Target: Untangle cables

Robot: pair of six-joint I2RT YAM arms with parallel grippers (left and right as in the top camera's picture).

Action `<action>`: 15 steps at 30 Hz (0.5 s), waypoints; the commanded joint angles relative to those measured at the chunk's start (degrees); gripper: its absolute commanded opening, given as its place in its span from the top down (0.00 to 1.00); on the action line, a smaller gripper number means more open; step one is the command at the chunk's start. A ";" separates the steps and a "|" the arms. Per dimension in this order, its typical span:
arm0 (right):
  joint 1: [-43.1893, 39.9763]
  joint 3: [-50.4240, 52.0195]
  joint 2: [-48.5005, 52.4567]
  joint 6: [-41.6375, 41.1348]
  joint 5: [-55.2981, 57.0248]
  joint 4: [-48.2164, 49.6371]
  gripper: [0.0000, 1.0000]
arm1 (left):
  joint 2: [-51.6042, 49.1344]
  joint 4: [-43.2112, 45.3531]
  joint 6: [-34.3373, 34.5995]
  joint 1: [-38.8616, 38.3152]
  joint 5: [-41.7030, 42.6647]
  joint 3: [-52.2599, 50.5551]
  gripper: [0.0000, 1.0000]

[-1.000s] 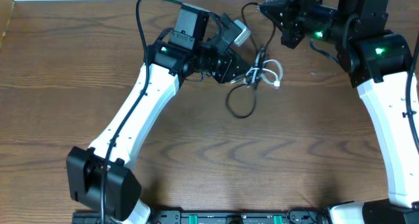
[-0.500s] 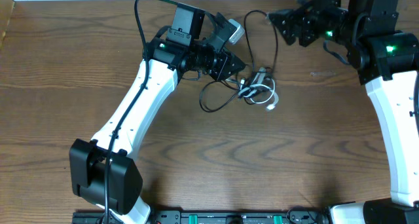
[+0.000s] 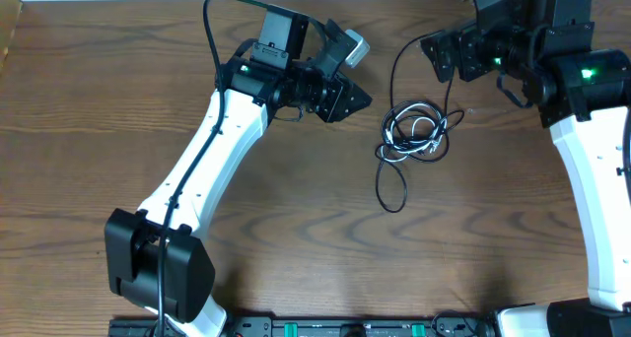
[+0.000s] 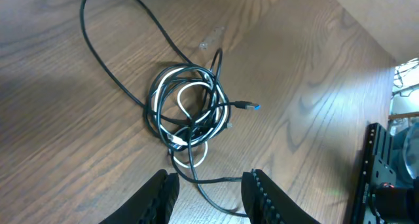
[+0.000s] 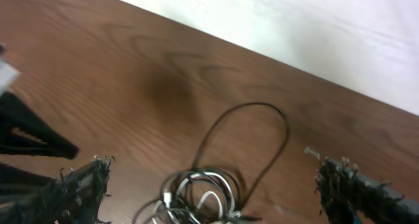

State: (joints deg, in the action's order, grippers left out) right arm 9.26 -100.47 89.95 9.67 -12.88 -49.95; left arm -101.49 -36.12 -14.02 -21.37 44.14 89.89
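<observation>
The cables (image 3: 414,132) lie on the wooden table as one tangled bundle of black strands and a white one. A black loop (image 3: 392,191) trails from it toward the front. Another black strand (image 3: 397,61) arcs up toward the back. My left gripper (image 3: 360,99) hovers left of the bundle, apart from it. In the left wrist view the cables (image 4: 190,112) sit ahead of my left gripper (image 4: 209,198), which is open; one black strand crosses the table between its fingers, ungripped. My right gripper (image 3: 441,56) is wide open above the cables (image 5: 203,198), its fingers (image 5: 85,185) far apart.
The table's far edge meets a white wall (image 5: 294,27) just behind the right gripper. A small clear scrap (image 4: 213,37) lies beyond the bundle. A black rail (image 3: 355,327) runs along the front edge. Bare wood spreads left and front of the bundle.
My right gripper has opened and let go of the black strand. The bundle has shifted right, away from my left gripper, and its long loop now trails toward the front.
</observation>
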 commanded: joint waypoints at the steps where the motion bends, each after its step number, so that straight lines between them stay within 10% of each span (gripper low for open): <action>1: -0.35 -1.05 -0.70 1.18 3.56 -0.94 0.01 | -2.62 -0.31 -0.85 0.17 1.99 1.07 0.63; 15: -3.61 -1.05 -0.70 1.16 2.32 -0.94 0.01 | -18.36 0.68 -0.07 0.02 4.94 1.07 0.63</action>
State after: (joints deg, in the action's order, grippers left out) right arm 6.09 -100.47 89.95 10.17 -9.41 -51.13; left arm -118.41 -35.68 -13.93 -21.39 47.33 89.95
